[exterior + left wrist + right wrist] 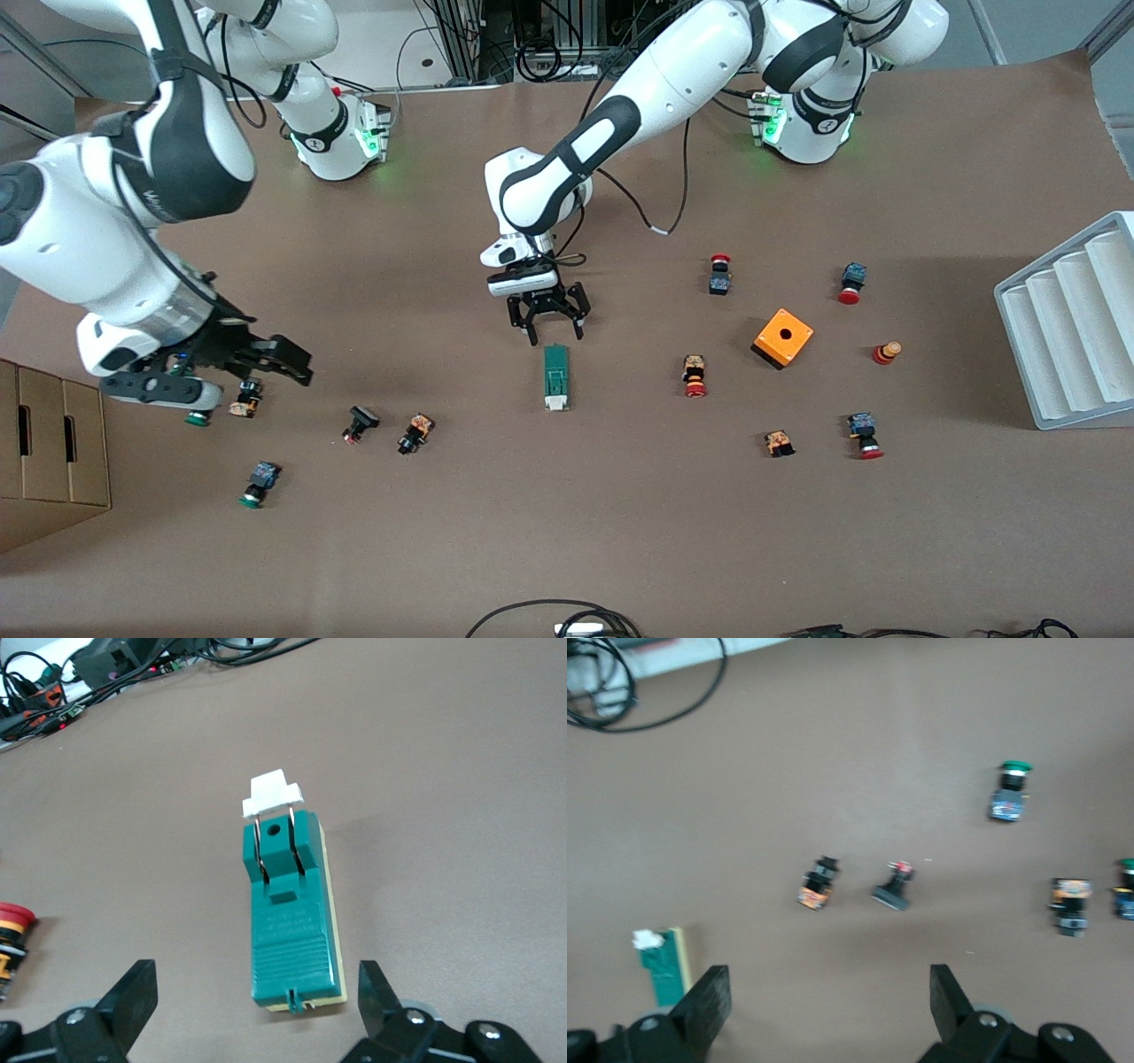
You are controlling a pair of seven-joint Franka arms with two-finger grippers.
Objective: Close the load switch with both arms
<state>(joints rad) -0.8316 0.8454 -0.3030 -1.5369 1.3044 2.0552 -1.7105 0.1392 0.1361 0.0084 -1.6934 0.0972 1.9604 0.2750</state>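
The load switch (555,377) was found mid-table, its long axis running toward the front camera, just in front of the spread left gripper (549,330), while the right gripper (266,368), likewise spread, was held well apart.

orange box (783,337) w/ hole | grey tray (1067,322) at left arm's end | cardboard box (49,452) at right arm's end | push buttons scattered | cables (549,618) nearest front cam
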